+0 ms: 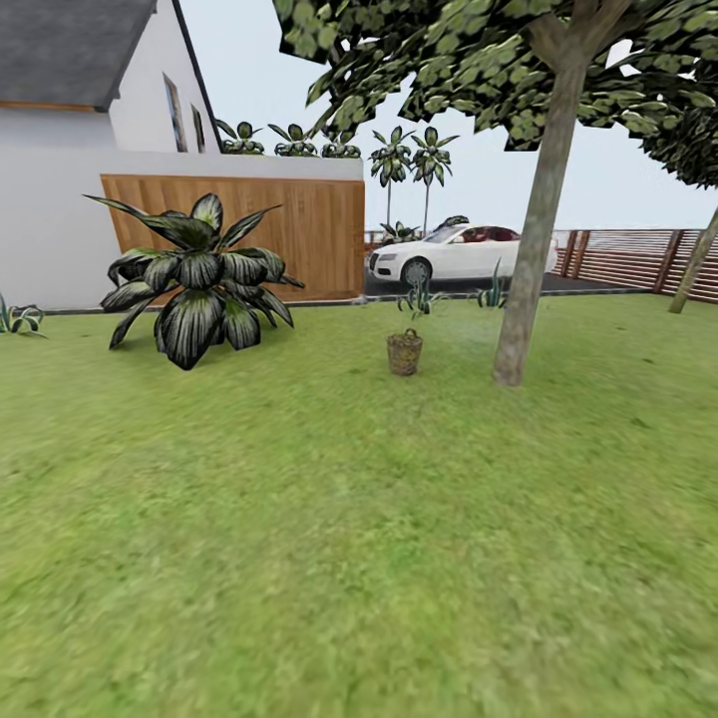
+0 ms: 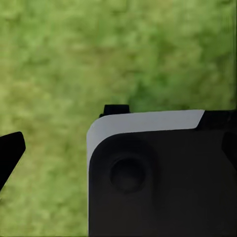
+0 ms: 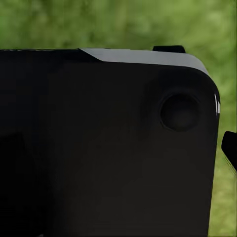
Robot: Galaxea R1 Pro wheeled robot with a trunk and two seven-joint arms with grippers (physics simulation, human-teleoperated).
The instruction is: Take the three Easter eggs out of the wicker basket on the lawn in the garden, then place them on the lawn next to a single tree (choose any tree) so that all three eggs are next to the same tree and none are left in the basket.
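Wicker basket (image 1: 404, 352) upright on lawn (image 1: 299, 519), far across grass toward driveway edge, near thick-trunked tree (image 1: 538, 229), apart from trunk base. Eggs not discernible at this range. Large striped-leaf plant (image 1: 199, 279) off to basket's other side; white car (image 1: 459, 254) beyond lawn edge.

Step in hand, by judgement: approach. Drive straight, keep basket centred, stop within arm reach, clear of trunk.

Wrist views: dark housing over grass; cannot tell either claw's spread.
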